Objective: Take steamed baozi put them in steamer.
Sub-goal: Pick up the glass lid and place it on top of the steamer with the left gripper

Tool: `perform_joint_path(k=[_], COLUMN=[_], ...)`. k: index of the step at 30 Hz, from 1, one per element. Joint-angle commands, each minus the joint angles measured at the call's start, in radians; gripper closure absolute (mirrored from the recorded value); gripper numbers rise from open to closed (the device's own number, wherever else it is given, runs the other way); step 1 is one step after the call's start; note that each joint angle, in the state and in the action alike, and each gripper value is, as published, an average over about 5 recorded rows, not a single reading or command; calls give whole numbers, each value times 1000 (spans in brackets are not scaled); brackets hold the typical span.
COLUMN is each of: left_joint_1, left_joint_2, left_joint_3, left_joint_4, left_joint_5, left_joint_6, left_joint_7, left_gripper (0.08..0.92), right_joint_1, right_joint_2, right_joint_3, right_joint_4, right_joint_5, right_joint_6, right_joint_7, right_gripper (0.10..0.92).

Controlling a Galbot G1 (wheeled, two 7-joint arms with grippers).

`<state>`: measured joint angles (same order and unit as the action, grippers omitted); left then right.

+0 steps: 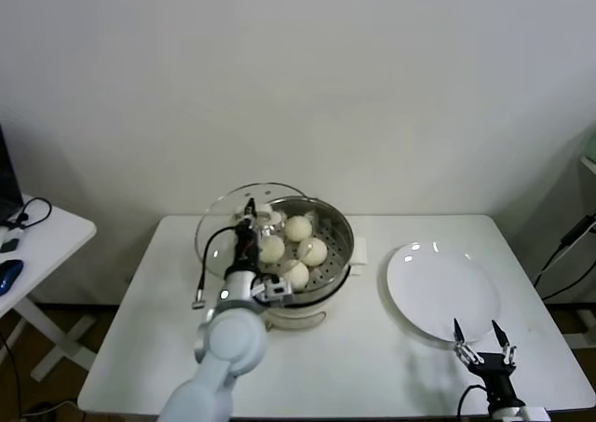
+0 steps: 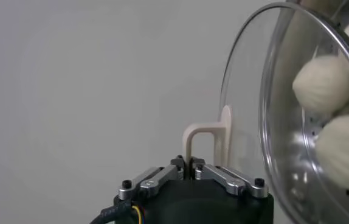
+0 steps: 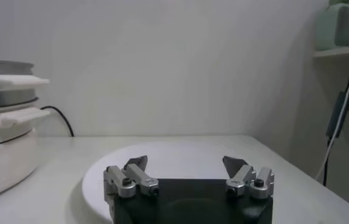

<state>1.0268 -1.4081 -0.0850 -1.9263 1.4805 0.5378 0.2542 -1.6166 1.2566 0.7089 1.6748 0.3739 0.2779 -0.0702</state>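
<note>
Over on the far left edge of the head view you've got a small white side table (image 1: pixel 56 224) with a cable and something blue lying on it, well apart from the main white table (image 1: pixel 307 366).

Moving in, your left gripper (image 2: pixel 190 165) is up at the left rim of the steamer (image 1: pixel 337 224), and its fingers are pinched together on the cream handle (image 2: pixel 205 135) of the glass lid (image 2: pixel 247 122). The lid is held roughly level in the air, partly over the steamer's left side rather than sitting flat over it. From the left wrist view you can see straight through the glass to a couple of the buns.

The steamed baozi (image 1: pixel 298 227) are all in the steamer, four of them sitting on the perforated tray and clustered close together. Whether they're actually touching each other is hard to call from the head view, maybe a couple are. The steamer itself stands on its white base near the back-middle of the table.

Just right of the steamer is the flat white plate (image 1: pixel 438 287), bare.

Then your right gripper (image 1: pixel 482 345) sits low at the plate's near edge, toward the front right of the table, fingers (image 3: pixel 139 175) spread wide apart and holding nothing.
</note>
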Motion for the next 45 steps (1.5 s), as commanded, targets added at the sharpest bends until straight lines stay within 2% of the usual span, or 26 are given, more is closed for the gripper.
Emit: perform_joint_path(k=[1, 8, 23, 45], left_joint_1=[-46, -61, -60, -38], left_joint_2=[-77, -126, -175, -190], left_joint_3=[84, 99, 102, 92], left_joint_4=[47, 105, 185, 212], left_joint_5=[79, 102, 138, 172], left_joint_6=[25, 27, 24, 17], left_joint_7=[24, 16, -12, -24], left_gripper=[859, 859, 859, 859], right_joint_1=[-1, -3, -4, -13], right_joint_2=[-2, -3, -13, -23], right_joint_3=[-5, -5, -3, -3], right_joint_4=[-9, -11, -13, -10], right_joint_5=[1, 3, 13, 23], right_joint_6=[4, 7, 10, 20], right_joint_7=[-2, -4, -6, -8], right_gripper=[203, 203, 203, 203])
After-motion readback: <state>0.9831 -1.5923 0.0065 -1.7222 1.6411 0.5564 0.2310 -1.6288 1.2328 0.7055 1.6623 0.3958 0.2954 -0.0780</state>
